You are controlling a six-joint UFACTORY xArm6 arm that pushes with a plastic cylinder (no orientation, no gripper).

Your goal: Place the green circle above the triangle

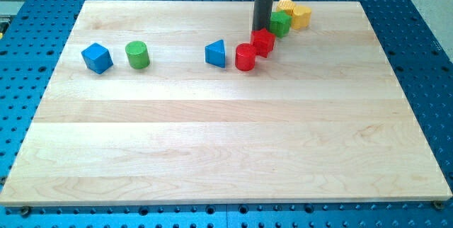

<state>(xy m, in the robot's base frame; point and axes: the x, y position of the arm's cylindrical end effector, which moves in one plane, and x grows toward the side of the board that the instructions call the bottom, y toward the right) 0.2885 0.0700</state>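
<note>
The green circle (pixel 137 54), a short green cylinder, stands at the view's left on the wooden board (pixel 212 136). The blue triangle (pixel 216 54) stands near the middle of the board's upper part, well to the right of the green circle. My tip (pixel 262 29) is at the end of a dark rod coming down from the view's top. It sits just behind the red star-like block (pixel 263 42), to the right of the blue triangle and far from the green circle.
A blue cube (pixel 97 58) stands left of the green circle. A red cylinder (pixel 245 57) touches the red block, right of the triangle. A green block (pixel 280 23) and two yellow blocks (pixel 286 6) (pixel 301 17) cluster at the top right.
</note>
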